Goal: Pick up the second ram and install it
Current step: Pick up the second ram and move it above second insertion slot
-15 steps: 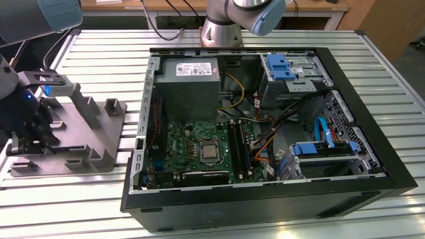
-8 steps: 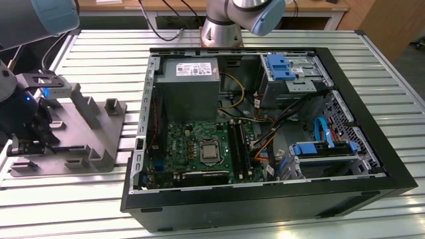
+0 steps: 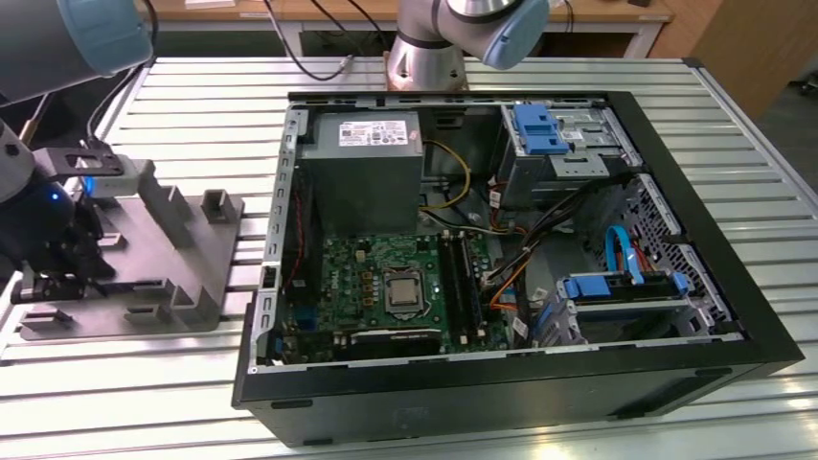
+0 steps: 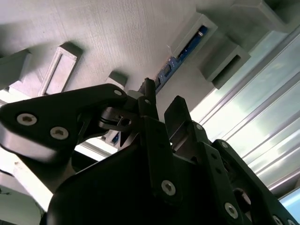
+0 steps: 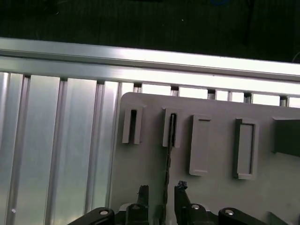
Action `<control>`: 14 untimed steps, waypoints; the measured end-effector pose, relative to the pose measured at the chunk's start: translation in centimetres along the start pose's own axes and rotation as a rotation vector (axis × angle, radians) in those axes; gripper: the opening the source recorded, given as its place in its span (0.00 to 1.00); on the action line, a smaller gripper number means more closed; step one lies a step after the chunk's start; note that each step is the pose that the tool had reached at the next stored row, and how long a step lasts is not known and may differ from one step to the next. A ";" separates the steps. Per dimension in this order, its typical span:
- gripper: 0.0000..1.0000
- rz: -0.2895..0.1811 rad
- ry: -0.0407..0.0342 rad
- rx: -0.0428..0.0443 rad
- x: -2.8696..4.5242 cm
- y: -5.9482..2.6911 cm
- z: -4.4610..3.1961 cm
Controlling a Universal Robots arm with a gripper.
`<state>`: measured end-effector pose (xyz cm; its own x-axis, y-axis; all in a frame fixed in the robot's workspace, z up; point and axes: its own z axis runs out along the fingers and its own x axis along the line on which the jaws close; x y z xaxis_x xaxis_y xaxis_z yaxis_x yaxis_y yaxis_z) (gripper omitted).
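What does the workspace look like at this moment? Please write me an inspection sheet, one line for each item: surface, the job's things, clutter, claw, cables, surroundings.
Surface: slatted metal table, carrying a grey holder plate and an open computer case.
Job's things: the second ram stands on edge in a slot of the holder plate; the motherboard lies in the case.
Clutter: nothing seen.
Claw: the claw is open, with one finger on each side of the ram.
Cables: black cables beyond the case; yellow, orange and blue wires inside it.
Surroundings: the arm's base stands on the table; wooden furniture beyond.
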<state>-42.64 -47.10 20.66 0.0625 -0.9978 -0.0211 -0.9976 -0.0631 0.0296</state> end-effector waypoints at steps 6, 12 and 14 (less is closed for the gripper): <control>0.35 0.013 -0.0004 0.0002 -0.02 -0.01 0.92; 0.35 0.013 -0.0010 0.0003 -0.03 -0.01 0.92; 0.35 0.013 -0.0012 0.0003 -0.03 -0.01 0.93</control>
<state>-42.66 -47.05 19.73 0.0498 -0.9985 -0.0219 -0.9983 -0.0504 0.0296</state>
